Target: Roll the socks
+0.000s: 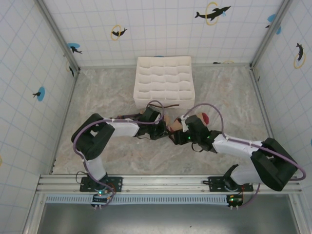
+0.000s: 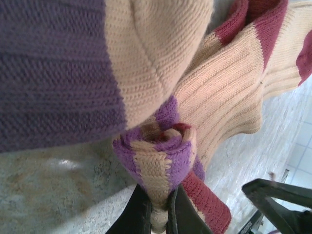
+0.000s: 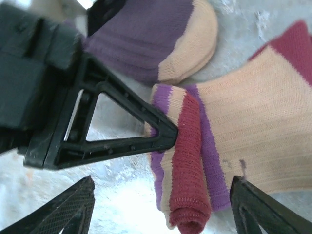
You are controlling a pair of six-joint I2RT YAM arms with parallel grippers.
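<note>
Socks [image 1: 171, 125] lie mid-tabletop [image 1: 229, 92] btwn the two arms in top view. Left wrist: left tool [image 2: 159, 207] is clamped tight on the purple/beige roll [image 2: 161, 151]. Right wrist: right tool [image 3: 162, 183] gapes wide, holding nothing, astride the roll; best close right on it before left lets go, keeping turns tight.

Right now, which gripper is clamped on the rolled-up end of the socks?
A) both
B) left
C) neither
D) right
B: in the left wrist view the left gripper pinches the striped sock roll between closed fingers. In the right wrist view the right gripper stands open, with its fingers wide apart on either side of the roll.
</note>
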